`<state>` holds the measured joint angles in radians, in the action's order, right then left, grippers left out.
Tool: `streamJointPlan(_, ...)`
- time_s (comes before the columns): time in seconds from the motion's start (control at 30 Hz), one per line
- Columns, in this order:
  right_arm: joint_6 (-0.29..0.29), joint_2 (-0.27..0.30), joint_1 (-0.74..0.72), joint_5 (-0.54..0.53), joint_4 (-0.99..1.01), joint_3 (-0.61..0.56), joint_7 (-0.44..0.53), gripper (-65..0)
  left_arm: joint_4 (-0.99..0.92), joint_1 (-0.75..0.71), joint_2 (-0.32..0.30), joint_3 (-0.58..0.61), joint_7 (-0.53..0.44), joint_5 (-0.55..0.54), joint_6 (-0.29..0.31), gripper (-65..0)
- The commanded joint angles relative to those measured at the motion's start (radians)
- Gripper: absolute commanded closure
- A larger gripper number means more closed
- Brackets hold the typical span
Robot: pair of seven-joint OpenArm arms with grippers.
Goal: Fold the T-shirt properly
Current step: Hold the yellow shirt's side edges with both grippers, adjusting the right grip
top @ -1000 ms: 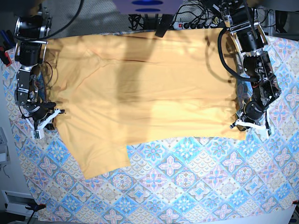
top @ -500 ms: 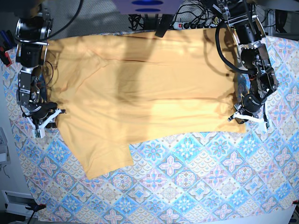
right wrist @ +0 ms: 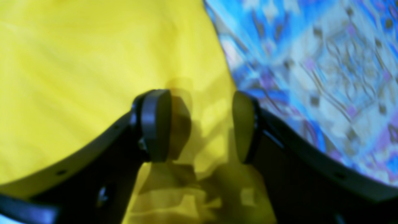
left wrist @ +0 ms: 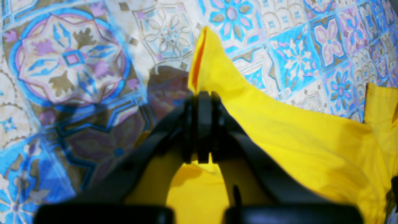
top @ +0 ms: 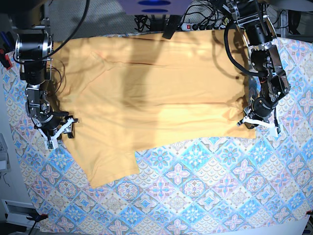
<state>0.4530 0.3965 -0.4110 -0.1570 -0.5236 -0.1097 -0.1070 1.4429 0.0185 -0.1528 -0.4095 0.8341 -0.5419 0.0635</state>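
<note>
- t-shirt lies spread flat on the tiled tablecloth, covering the cloth's far half; one sleeve sticks out toward the cloth's near edge, on the base view's left
- left gripper sits at the shirt's near corner on the base view's right, arm reaching down from the far side w/ elbow bent and wrist tipped toward the cloth
- left wrist view: jaws pinched tight on a fold of shirt fabric, a peaked edge of it standing up just past the tips, tablecloth below and beyond
- right gripper at the shirt's edge on the base view's left, just above the sleeve; arm comes down from the far side in a near-straight line, wrist angled toward the shirt
- right wrist view: fingers spread apart, nothing between them; shirt lies under and beyond the gap, its edge running just by the other pad, tablecloth past that
- right wrist view is blurred, so can't tell if the pads touch the fabric
</note>
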Motion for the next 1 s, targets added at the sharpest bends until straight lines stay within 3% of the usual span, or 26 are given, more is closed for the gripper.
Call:
streamJointPlan(0.0, -0.001, 0.020, -0.038, -0.010, -0.013, 0.005, 0.033, -33.8, 0.020, 0.014, -0.011, -0.002, -0.017, -0.008, 0.005, 0.0)
streamJointPlan(0.5, -0.001, 0.018, -0.052, -0.008, 0.135, -0.005, 0.080, -34.1, 0.020, 0.014, -0.009, -0.002, -0.017, -0.008, 0.005, 0.0)
streamJointPlan(0.6, 0.002, 0.018, -0.052, -0.008, 0.135, -0.005, 0.079, -26.3, 0.020, 0.014, -0.009, -0.002, -0.017, -0.008, 0.005, 0.0)
streamJointPlan(0.77, 0.003, 0.020, -0.050, -0.008, 0.130, -0.005, 0.079, -2.4, 0.020, 0.014, -0.009, -0.002, -0.017, -0.008, 0.005, 0.0)
streamJointPlan(0.97, 0.005, 0.029, -0.048, -0.008, 0.113, 0.005, 0.079, -0.7, 0.020, 0.013, -0.009, -0.002, -0.017, -0.008, 0.005, 0.0)
